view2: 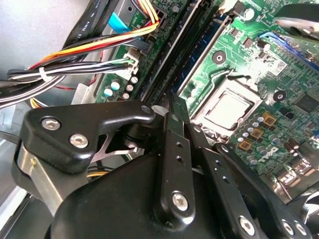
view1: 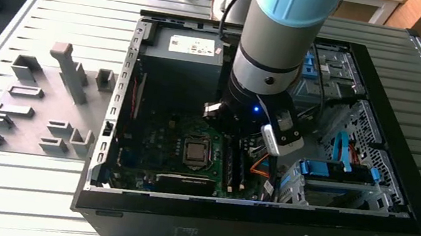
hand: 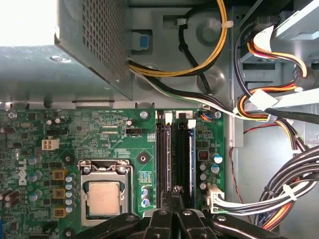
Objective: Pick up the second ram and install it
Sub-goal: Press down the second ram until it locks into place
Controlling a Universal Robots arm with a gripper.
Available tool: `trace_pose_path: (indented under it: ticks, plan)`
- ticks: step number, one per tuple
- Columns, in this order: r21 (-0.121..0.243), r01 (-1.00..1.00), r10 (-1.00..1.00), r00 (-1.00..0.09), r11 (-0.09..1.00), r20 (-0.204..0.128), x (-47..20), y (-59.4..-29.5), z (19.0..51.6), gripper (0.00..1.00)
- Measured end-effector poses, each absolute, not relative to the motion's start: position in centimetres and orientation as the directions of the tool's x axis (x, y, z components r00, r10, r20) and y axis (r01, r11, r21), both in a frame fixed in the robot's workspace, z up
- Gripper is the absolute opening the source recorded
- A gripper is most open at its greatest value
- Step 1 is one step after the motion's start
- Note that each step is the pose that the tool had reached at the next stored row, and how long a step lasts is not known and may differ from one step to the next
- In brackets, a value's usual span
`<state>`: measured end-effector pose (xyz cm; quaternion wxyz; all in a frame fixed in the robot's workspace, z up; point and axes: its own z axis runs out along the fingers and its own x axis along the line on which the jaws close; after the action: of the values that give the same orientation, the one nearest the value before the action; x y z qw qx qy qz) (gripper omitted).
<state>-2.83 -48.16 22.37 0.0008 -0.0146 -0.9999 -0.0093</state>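
My gripper is down inside the open computer case, over the motherboard beside the processor socket. Two dark ram sticks stand on edge in neighbouring memory slots; I cannot tell which one is the second ram. In both wrist views the black fingers lie pressed together, and the gripper sits at one end of those slots. No board shows between the fingers. The gripper's tip points straight down.
A grey fixture plate with upright blocks lies on the slatted table at the exterior view's left. Bundled cables run close beside the slots. The power supply and blue-tabbed drive bays crowd the case.
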Motion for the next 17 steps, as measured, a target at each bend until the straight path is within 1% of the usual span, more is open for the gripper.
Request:
trace_pose_path:
  ticks: [17]
  plan:
    - [0.018,0.029,0.029,-1.000,0.999,0.004,-2.83,-48.16,21.63,0.11]
